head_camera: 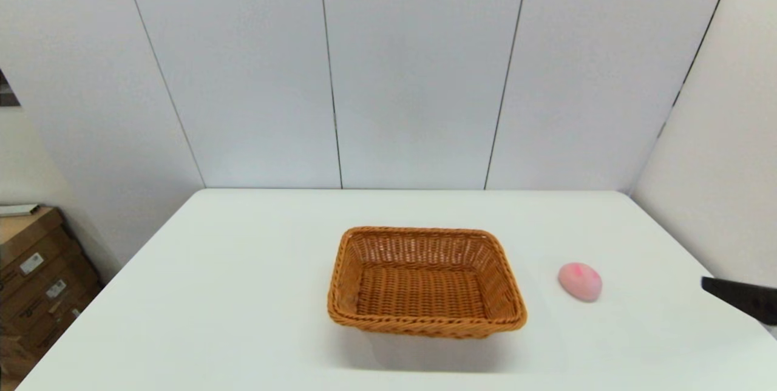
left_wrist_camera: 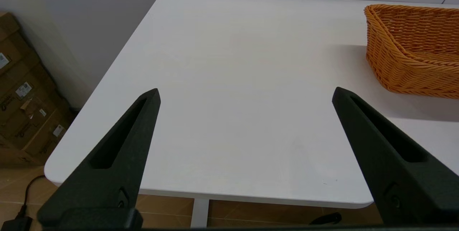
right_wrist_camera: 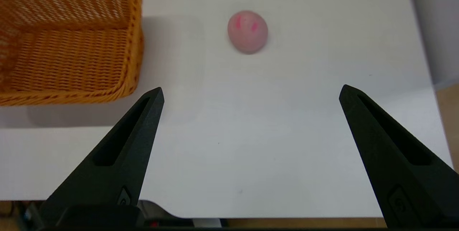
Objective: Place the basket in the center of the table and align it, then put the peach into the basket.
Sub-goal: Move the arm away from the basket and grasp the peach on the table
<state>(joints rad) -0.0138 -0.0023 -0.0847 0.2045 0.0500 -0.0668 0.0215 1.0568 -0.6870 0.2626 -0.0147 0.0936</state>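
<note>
The orange-brown wicker basket (head_camera: 426,282) sits empty near the middle of the white table (head_camera: 243,294), its sides square to the table edges; it also shows in both wrist views (left_wrist_camera: 412,51) (right_wrist_camera: 68,41). The pink peach (head_camera: 580,282) lies on the table to the basket's right, apart from it (right_wrist_camera: 247,31). My right gripper (right_wrist_camera: 251,89) hangs open above the near right part of the table, short of the peach; one dark fingertip (head_camera: 737,299) pokes in at the right edge of the head view. My left gripper (left_wrist_camera: 245,93) stands open over the table's near left part, holding nothing.
Stacked cardboard boxes (head_camera: 36,275) stand on the floor left of the table. White wall panels (head_camera: 413,69) close off the back and right side. The table's near edge (left_wrist_camera: 215,191) lies just under the left fingers.
</note>
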